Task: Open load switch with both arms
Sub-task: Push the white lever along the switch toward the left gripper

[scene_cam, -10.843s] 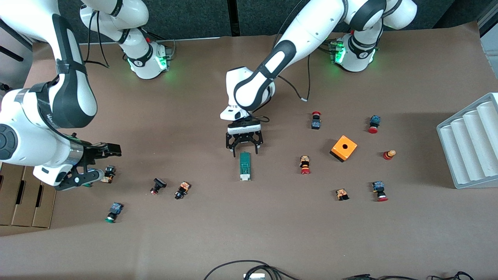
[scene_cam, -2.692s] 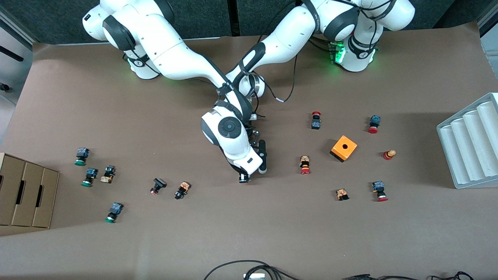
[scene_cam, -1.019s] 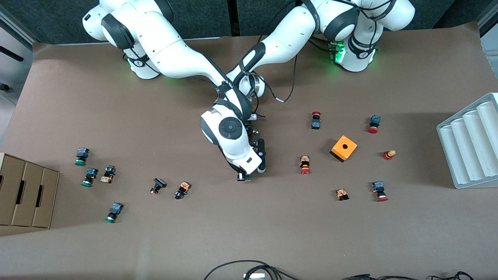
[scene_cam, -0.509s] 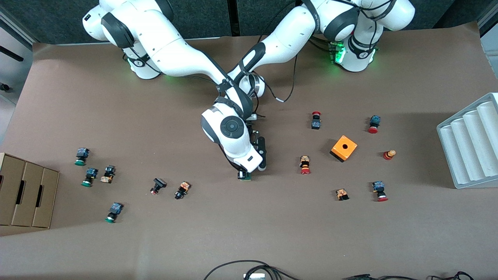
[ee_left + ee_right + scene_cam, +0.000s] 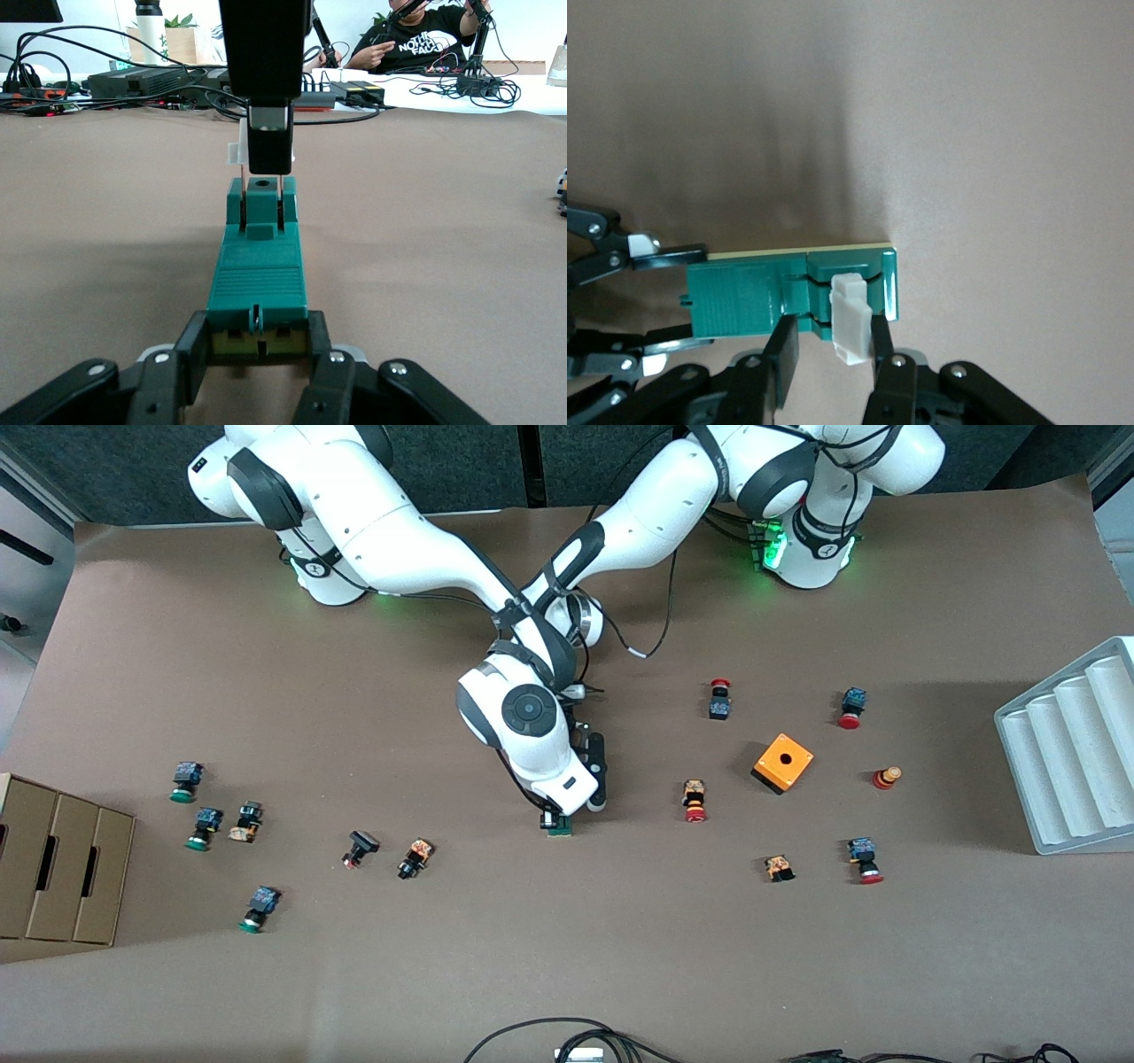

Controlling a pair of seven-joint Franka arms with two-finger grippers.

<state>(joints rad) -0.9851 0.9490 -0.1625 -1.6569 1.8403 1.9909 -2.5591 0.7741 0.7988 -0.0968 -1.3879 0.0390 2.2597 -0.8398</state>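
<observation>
One load switch (image 5: 559, 828), one orange cube (image 5: 783, 763), two arms (image 5: 399, 522).

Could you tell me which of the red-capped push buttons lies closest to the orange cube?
The red-capped push button just beside the orange cube, toward the grippers and slightly nearer the front camera; the other red-capped ones lie farther from the cube.

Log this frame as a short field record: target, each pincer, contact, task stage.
target: load switch, lying flat mid-table
left pincer: shut on the switch's plain end
right pincer: part open at the white piece at the switch's other end
contact: only the left pincer grips the switch
task stage: gripped at the plain end only; whether it is open, cannot tell
</observation>
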